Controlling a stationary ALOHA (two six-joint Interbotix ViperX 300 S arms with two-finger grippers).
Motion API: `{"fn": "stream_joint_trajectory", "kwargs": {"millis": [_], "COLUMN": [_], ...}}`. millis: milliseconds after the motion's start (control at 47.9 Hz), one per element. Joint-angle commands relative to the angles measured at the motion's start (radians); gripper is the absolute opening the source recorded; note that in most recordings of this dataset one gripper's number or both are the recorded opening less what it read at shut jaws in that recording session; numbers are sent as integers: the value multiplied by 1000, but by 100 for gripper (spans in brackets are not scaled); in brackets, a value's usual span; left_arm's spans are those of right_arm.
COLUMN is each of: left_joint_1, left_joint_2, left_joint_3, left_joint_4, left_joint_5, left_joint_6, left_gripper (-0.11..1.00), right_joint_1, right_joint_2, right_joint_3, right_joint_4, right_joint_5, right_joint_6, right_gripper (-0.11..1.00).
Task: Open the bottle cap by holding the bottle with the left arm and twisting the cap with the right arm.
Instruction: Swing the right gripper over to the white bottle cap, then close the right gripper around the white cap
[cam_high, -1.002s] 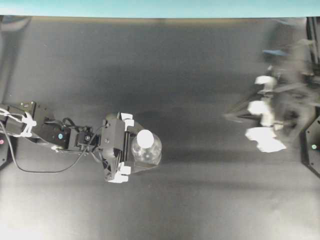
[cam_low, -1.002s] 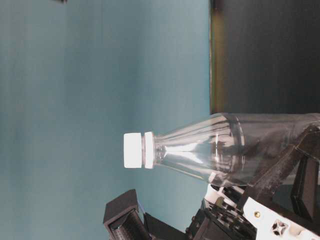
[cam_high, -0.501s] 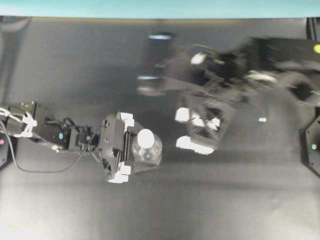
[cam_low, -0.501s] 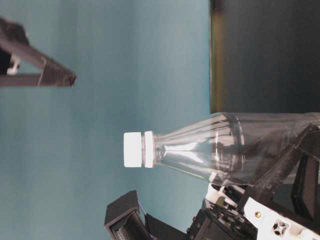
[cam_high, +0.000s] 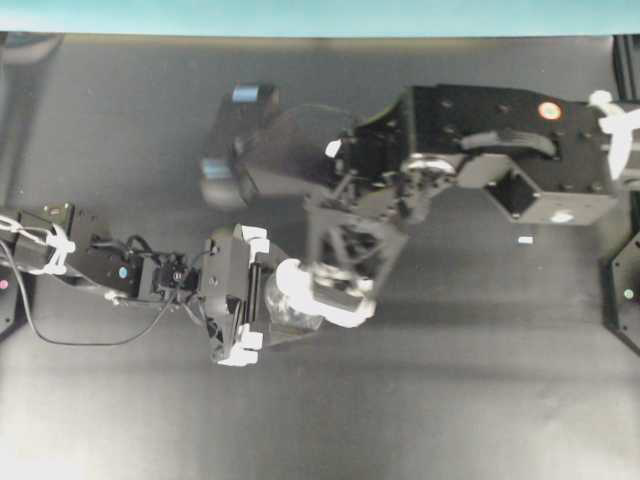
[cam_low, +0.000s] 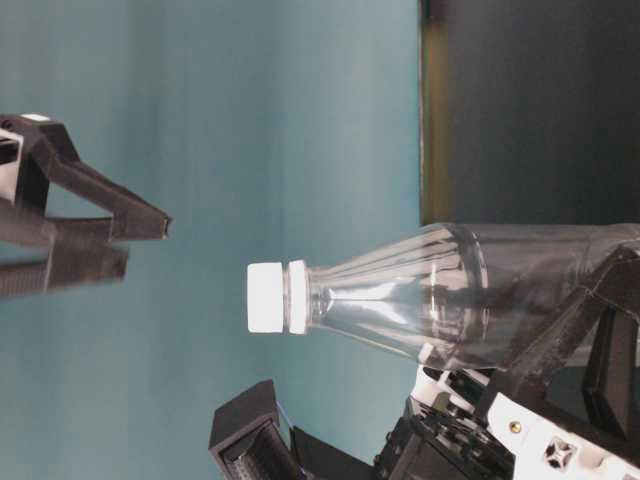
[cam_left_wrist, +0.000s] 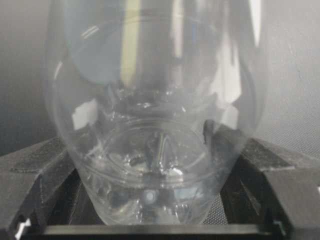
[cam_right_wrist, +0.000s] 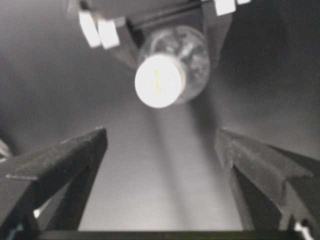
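The bottle (cam_low: 470, 290) stands upright on the tabletop (cam_high: 450, 400), clamped in your left jaws (cam_high: 243, 292). Your right jaws (cam_right_wrist: 162, 175) gape wide above the cap (cam_right_wrist: 159, 81), which sits centred ahead of them.

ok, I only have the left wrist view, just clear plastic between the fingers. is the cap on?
Observer: Yes. The table-level view shows the white bottle cap seated on the bottle.
Operator: right gripper on it?
Observer: No. The right gripper hangs off the cap's end with a clear gap between them.
Operator: jaws?
Observer: Open wide in the right wrist view. The cap is centred ahead of them, not between them.
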Motion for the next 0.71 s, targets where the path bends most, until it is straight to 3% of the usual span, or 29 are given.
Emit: {"fn": "stream_joint_trajectory", "kwargs": {"millis": [0,83,438,689], "left_joint_1": [0,0,0,-5], "left_joint_2": [0,0,0,0], "left_joint_3": [-11,-11,-11,-11], "left_joint_4": [3,3,3,3], "left_joint_5": [-3,-2,-2,-2], "left_joint_6": [-2,-2,-2,-3], "left_gripper": [81,81,81,81], "right_joint_1": [-8,-2,17,20], "right_joint_2": [12,23,104,126], "right_joint_3": [-32,-35,-51,-72], "right_joint_4": [5,5,6,3], "right_joint_5": [-2,-3,20,32], "right_joint_6": [150,225,339,362], "right_gripper": [85,84,84,83]}}
